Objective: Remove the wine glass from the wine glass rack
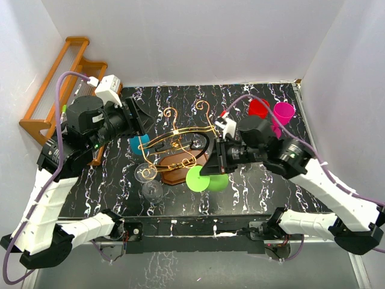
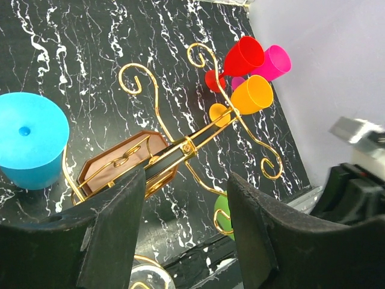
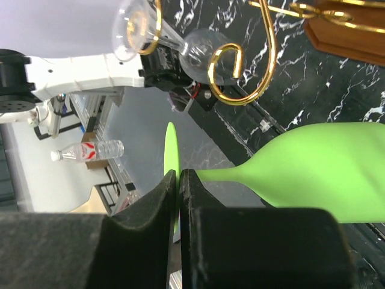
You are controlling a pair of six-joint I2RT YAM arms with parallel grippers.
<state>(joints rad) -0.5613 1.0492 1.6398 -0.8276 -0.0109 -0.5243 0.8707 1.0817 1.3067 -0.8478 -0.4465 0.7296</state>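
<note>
My right gripper [image 3: 180, 180] is clenched on the thin stem of the lime-green plastic wine glass [image 3: 313, 165], right against its foot disc. I judge the glass light, stiff and slick, so the stem suits. It hangs upside down, long axis roughly upright, just beside the gold wire wine glass rack [image 1: 180, 135]. My left gripper [image 2: 186, 232] hangs released above the rack.

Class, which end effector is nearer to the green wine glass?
Right. The right end effector grips the green wine glass by its stem; the left end effector hovers open above the rack.
</note>
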